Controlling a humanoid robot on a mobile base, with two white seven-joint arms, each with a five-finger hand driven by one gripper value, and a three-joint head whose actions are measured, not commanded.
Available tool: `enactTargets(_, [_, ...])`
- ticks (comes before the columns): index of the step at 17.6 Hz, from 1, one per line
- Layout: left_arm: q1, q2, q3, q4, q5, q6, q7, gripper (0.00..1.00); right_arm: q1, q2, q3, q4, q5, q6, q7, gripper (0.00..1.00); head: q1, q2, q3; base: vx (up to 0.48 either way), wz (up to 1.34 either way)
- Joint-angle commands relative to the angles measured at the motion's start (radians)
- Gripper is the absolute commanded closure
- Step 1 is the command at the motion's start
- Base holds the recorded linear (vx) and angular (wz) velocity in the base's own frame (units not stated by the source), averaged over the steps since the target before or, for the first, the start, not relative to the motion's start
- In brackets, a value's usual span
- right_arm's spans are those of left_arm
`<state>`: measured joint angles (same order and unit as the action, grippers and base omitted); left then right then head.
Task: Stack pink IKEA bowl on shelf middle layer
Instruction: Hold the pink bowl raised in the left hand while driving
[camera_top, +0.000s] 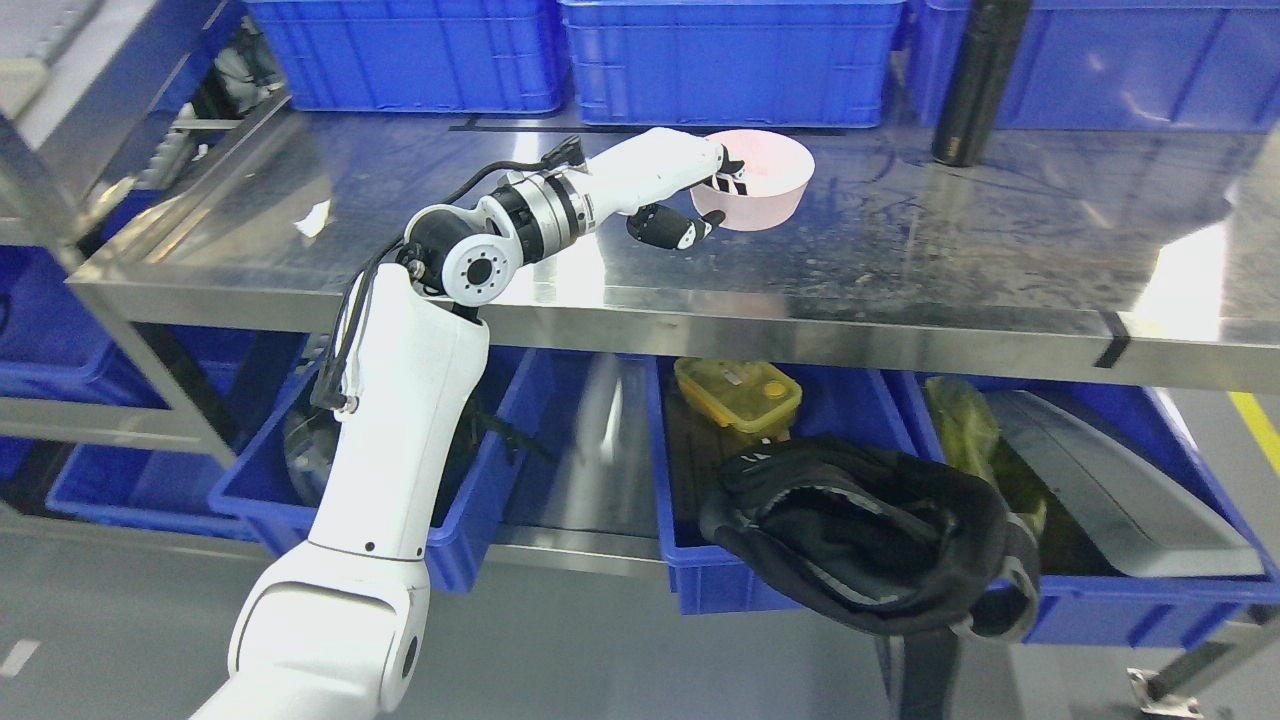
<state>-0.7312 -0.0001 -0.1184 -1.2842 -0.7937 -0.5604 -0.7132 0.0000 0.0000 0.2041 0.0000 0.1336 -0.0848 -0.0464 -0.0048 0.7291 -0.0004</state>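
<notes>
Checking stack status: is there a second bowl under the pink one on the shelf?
No, the pink bowl is alone above the steel shelf, gripped at its rim by the left hand.

I count one pink bowl (760, 178) held above the steel shelf (900, 260); three blue crates (730, 60) behind it; one dark bottle (975, 80); one yellow lunchbox (738, 392) below; one black cap (870, 535); my one arm (400, 440) showing.

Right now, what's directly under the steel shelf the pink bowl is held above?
Blue bins under the steel shelf: one holds a yellow lidded box and a black bag. The shelf hides the bins' rear parts.
</notes>
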Motion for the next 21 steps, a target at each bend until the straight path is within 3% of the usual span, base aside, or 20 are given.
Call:
enactTargets(1, [0.131,0.018,0.275,-0.308,0.146,-0.192,-0.037,0.99,0.015,-0.017,0.000,-0.017,0.000,0.000,0.000,0.00,0.0000,0.000,0.000,-0.026,0.60])
enactTargets(4, [0.228,0.018,0.264,-0.307,0.223,-0.225,-0.043,0.99,0.015,-0.017,0.000,-0.017,0.000,0.000,0.000,0.00,0.0000,0.000,0.000,-0.043,0.94])
enactTargets(7, [0.344,0.018,0.165,-0.305,0.232,-0.225,-0.039,0.99,0.015,-0.017,0.000,-0.017,0.000,0.000,0.000,0.00,0.0000,0.000,0.000,-0.040,1.11])
enactTargets(21, [0.375,0.018,0.149,-0.296,0.257,-0.225,-0.038,0.98,0.015,-0.017,0.000,-0.017,0.000,0.000,0.000,0.00,0.0000,0.001,0.000,0.038,1.26])
